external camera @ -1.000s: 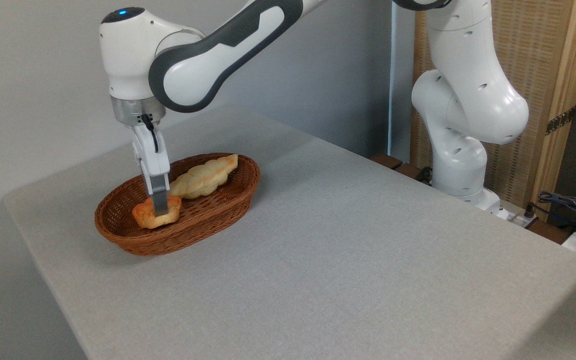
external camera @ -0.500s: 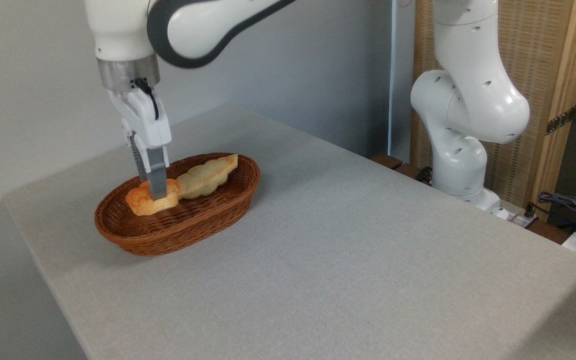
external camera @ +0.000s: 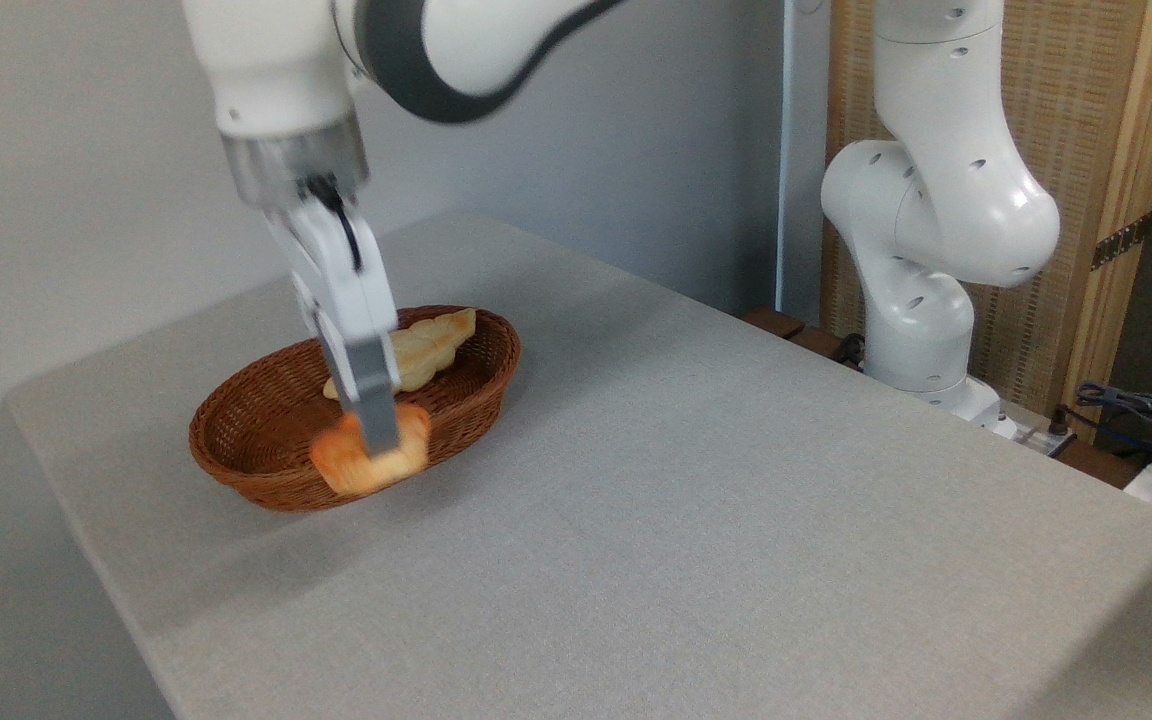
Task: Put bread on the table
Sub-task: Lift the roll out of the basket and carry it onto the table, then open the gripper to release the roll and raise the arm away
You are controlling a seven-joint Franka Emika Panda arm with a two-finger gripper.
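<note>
I see fingers [external camera: 376,440] clamped on small orange-golden bun [external camera: 368,462], lifted over brown wicker basket [external camera: 236,440] front rim, 9 o'clock on light-grey fabric bench [external camera: 696,520]. Pale wall, woven screen [external camera: 1076,120] behind.

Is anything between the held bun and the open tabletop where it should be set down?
Only the wicker basket's near rim: the bread, held in the gripper, hangs about over it. Beyond the rim, the table in front and to the right shows nothing in the way.
</note>
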